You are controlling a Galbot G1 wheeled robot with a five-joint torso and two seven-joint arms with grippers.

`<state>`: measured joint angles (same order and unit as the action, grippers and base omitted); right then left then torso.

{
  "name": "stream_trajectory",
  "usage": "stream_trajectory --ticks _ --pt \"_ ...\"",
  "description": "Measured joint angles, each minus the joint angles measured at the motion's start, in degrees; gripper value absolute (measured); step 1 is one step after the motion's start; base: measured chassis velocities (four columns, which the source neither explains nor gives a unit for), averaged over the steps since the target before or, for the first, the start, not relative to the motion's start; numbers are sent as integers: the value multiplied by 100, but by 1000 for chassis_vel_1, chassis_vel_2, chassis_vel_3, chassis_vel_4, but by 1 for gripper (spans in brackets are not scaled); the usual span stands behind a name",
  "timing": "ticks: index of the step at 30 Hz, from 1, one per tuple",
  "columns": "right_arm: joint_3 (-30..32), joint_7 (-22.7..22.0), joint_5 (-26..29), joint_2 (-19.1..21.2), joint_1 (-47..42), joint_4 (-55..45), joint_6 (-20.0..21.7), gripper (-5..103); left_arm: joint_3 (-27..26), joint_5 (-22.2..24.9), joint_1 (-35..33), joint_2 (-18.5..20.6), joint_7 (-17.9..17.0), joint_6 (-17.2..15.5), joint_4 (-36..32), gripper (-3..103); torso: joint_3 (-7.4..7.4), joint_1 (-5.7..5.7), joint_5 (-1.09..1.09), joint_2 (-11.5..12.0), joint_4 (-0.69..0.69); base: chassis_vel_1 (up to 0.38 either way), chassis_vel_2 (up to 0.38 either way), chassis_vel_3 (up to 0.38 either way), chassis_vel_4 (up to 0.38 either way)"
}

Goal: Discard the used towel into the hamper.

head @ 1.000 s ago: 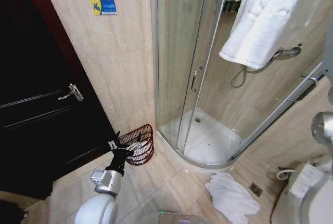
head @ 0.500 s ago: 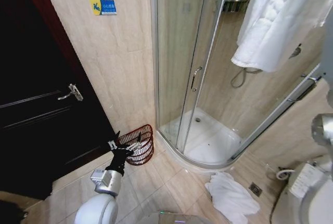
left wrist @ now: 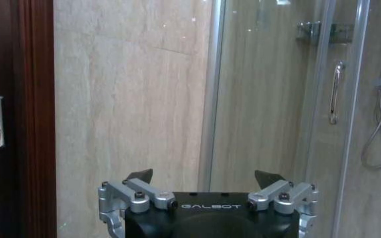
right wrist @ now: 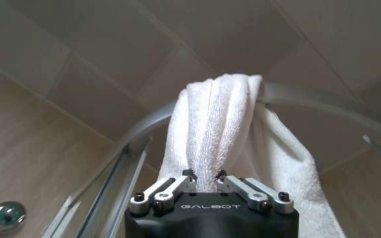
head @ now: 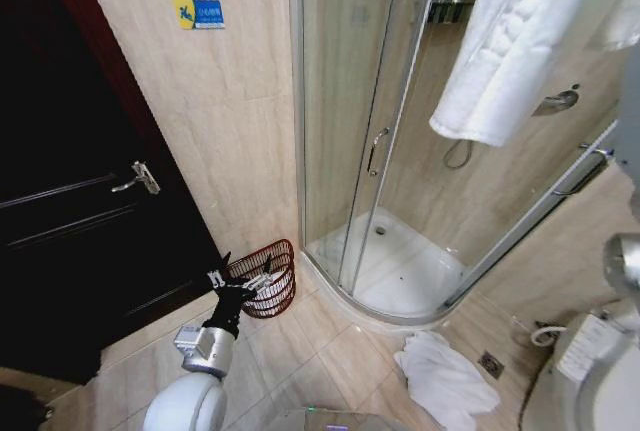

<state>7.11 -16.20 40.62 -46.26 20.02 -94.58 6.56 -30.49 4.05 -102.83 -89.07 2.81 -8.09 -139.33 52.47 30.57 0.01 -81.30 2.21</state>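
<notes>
The towel (head: pixel 520 41) is white terry, bunched and hanging high in front of the shower glass, its folds pinched between the right gripper's (right wrist: pixel 204 174) jaws. The hamper (head: pixel 270 276), a reddish-brown wire basket, stands upright on the floor by the wall.

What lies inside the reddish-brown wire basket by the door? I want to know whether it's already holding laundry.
Something white shows through the reddish-brown wire basket weave. The open left gripper, hovering in front, hides part of the inside, so how much it holds is unclear.

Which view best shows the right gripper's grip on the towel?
The right wrist view: the right gripper is pinched shut on the towel. The head view shows the towel hanging high. The left wrist view faces the wall.
</notes>
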Motion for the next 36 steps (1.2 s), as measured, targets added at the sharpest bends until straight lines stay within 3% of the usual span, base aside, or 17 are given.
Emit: stream_trajectory --ticks 8,15,20,24,26,36 --pt "642 191 296 715 -963 -980 -132 11 0 0 0 1 -1 0 0 100 0 0 -1 0 -1 0 0 0 0" --pt "1835 233 573 1243 -2521 -1811 -330 11 0 0 0 1 0 0 0 100 0 0 2 1 -1 0 0 0 0" --pt "2141 227 621 1363 -2868 -1961 -394 11 0 0 0 1 0 0 0 100 0 0 -1 1 0 0 0 0 0" --pt "3083 433 611 1506 -4134 -2343 -552 11 0 0 0 1 0 0 0 100 0 -1 -2 1 -1 0 0 0 0" --pt "3220 470 597 1507 -4366 -2394 -581 11 0 0 0 2 0 0 0 100 0 0 3 1 -1 0 0 0 0" --pt "3992 462 360 1194 -5769 -2852 -943 11 -1 0 0 1 -1 0 0 100 0 0 -2 1 0 0 0 0 0"
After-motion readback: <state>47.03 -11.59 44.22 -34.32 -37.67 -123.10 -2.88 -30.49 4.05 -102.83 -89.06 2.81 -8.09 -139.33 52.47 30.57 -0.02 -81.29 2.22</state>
